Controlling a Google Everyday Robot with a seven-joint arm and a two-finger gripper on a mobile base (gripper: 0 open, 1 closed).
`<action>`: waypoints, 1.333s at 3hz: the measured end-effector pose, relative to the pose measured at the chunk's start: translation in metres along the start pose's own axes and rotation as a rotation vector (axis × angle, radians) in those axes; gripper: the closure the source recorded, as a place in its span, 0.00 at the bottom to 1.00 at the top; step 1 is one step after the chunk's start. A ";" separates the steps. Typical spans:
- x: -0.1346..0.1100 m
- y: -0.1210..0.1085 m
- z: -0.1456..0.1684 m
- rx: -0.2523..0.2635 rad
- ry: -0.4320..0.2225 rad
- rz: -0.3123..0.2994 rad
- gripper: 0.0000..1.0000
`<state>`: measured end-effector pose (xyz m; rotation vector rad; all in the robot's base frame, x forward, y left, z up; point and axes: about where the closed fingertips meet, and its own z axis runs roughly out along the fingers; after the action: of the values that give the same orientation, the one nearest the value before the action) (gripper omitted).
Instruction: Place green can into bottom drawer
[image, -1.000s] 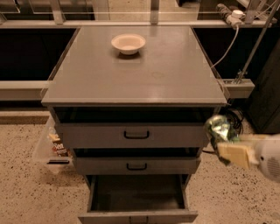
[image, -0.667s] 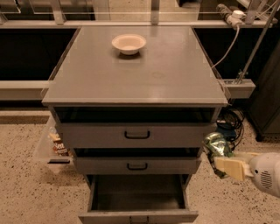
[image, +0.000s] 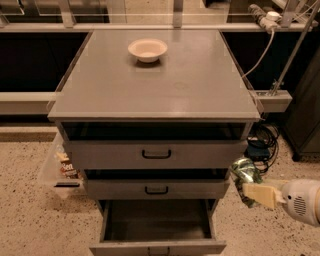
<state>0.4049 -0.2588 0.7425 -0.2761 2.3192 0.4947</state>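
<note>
You've only got one camera: it sits high in front of the cabinet (image: 165, 90), fairly close, tilted down at its top and front. The gripper (image: 250, 186) pokes in lower right, clamped on the green can (image: 244, 171).

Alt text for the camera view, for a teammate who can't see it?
The gripper holds the green can right of the cabinet, level with the middle drawer; the bottom drawer is open. A cream bowl sits on top.
</note>
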 end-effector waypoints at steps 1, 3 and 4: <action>0.038 -0.025 0.038 -0.072 0.068 0.120 1.00; 0.113 -0.059 0.122 -0.270 0.189 0.312 1.00; 0.127 -0.065 0.145 -0.311 0.206 0.350 1.00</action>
<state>0.4276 -0.2625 0.5398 -0.0662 2.4972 1.0491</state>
